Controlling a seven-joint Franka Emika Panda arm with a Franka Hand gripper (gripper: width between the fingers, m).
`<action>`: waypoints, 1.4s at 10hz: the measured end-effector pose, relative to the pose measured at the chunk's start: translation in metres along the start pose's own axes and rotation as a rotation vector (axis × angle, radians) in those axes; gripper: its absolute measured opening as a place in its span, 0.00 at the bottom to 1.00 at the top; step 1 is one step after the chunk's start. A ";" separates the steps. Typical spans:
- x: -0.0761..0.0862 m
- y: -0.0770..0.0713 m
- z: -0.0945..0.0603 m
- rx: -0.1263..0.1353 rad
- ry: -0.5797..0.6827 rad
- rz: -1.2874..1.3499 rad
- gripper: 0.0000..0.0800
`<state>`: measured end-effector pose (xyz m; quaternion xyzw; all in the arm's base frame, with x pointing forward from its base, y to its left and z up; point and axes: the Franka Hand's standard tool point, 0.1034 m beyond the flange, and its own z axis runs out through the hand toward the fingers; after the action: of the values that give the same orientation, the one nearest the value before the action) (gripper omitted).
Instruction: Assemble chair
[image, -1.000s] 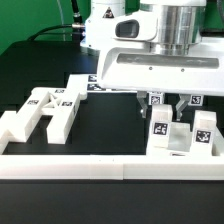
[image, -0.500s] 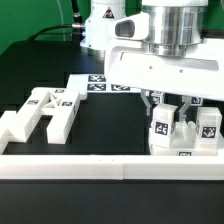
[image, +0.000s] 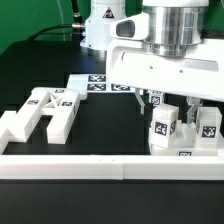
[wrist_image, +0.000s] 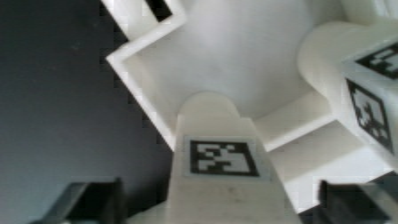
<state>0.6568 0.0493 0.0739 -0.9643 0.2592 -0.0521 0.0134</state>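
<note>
Chair pieces (image: 182, 138) stand clustered on the black worktop (image: 110, 125) at the exterior view's right, directly beneath the gripper (image: 166, 101). Its jaws are spread wide, straddling one tagged upright piece (wrist_image: 222, 150) without touching it.

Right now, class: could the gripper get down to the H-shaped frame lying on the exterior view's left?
Probably yes. The H-shaped frame lies bare on the table, nothing stacked on it, and the gripper hangs open over the other chair parts, holding nothing.

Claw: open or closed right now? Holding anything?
The claw is open, straddling a tagged white chair part with gaps on both sides; holding nothing.
</note>
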 end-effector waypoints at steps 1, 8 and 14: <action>0.000 -0.001 0.000 -0.002 0.001 -0.070 0.79; 0.000 -0.002 -0.001 -0.016 0.007 -0.642 0.81; 0.003 0.002 -0.001 -0.029 0.005 -0.947 0.81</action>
<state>0.6582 0.0459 0.0749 -0.9764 -0.2082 -0.0514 -0.0259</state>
